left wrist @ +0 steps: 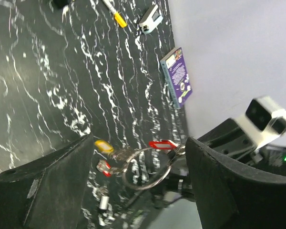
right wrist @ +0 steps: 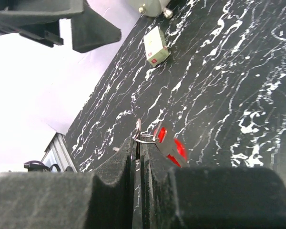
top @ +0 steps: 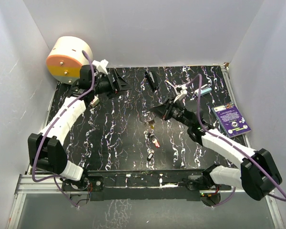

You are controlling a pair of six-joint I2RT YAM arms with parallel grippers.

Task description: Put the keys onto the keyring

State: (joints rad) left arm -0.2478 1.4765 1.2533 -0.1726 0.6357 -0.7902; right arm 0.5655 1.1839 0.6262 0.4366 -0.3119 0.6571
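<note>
My right gripper [top: 151,113] [right wrist: 140,142] is shut on the keyring [right wrist: 144,138], a thin silver wire ring [left wrist: 145,172] held above the middle of the table. A red-headed key [right wrist: 172,147] [left wrist: 163,144] hangs at the ring beside the fingers. The blade of a yellow key [left wrist: 104,146] [top: 151,125] overlaps the ring; I cannot tell if it is threaded on. A red key [top: 155,140] [left wrist: 104,168] and a black key [top: 151,155] lie on the table below. My left gripper [top: 126,84] [left wrist: 138,141] is open and empty, a little behind and to the left of the ring.
An orange and white round container [top: 69,59] stands at the back left corner. A purple card [top: 232,120] lies at the right edge. A long black bar [top: 151,81] and a white stick with a yellow tip [left wrist: 113,13] lie at the back. A small white box [right wrist: 156,45] sits by the left arm.
</note>
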